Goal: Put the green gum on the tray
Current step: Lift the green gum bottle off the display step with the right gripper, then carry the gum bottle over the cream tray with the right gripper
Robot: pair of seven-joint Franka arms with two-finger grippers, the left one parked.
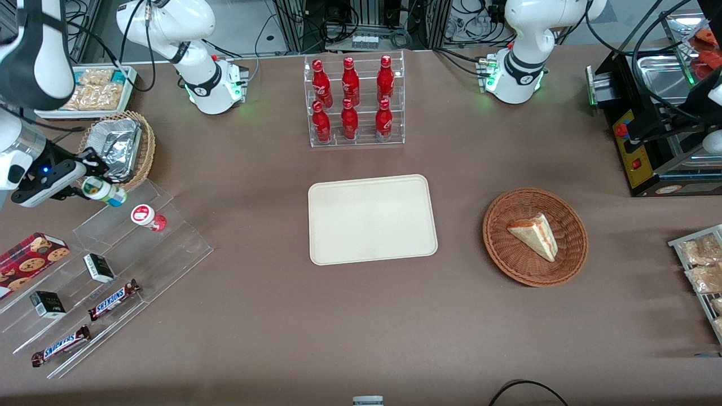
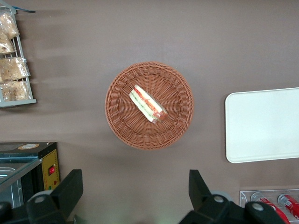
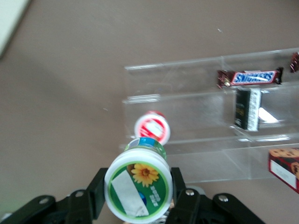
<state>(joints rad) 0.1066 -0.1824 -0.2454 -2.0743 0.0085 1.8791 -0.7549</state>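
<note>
My right gripper (image 1: 97, 181) is shut on the green gum (image 1: 104, 191), a small white canister with a green-and-white lid. It holds the gum in the air above the top step of a clear acrylic display (image 1: 121, 256), toward the working arm's end of the table. In the right wrist view the gum's lid (image 3: 138, 187) with a yellow flower fills the space between the black fingers (image 3: 96, 192) of the gripper (image 3: 138, 196). The cream-beige tray (image 1: 372, 219) lies flat and bare at the table's middle; its corner shows in the right wrist view (image 3: 10, 18).
A red-lid canister (image 1: 148, 217) stands on the display just below the gum, also in the right wrist view (image 3: 152, 128). Snickers bars (image 1: 114, 299), small dark boxes (image 1: 99, 267), a cookie box (image 1: 31, 255), a foil-lined basket (image 1: 118, 146), a cola bottle rack (image 1: 354, 101) and a sandwich basket (image 1: 535, 237) surround.
</note>
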